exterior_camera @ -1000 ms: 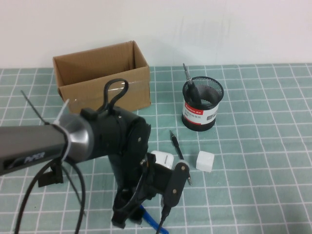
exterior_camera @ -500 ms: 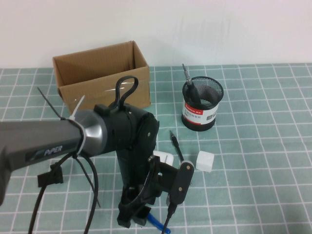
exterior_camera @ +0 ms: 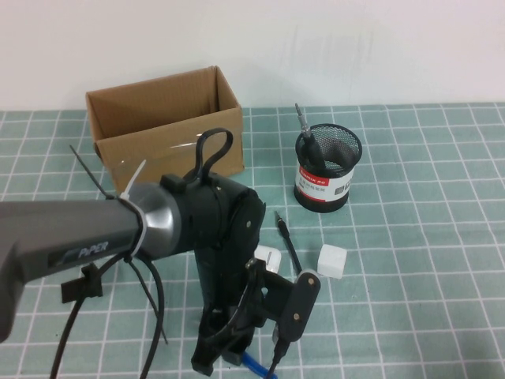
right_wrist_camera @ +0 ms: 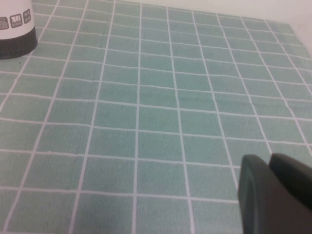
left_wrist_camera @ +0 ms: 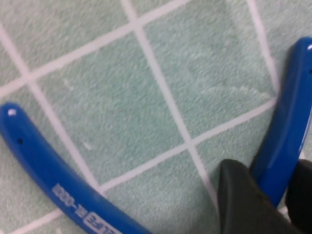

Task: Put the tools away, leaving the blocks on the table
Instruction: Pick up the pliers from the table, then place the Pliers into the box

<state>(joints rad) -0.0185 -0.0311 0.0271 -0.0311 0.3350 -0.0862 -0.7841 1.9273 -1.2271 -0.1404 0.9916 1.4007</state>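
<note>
One blue pliers handle [left_wrist_camera: 287,131] is seen between the left gripper [left_wrist_camera: 273,200] fingers, lower right; jaws partly closed, apparently touching it. The right gripper [right_wrist_camera: 278,195] is shut, holding nothing, above the table [right_wrist_camera: 146,97].

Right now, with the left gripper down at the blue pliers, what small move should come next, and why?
Probably finish closing the left gripper on the blue-handled pliers, then lift. In the left wrist view its dark fingers flank one blue handle, and the pliers lie flat on the table. The right gripper hangs shut over bare cloth, away from the tools.
</note>
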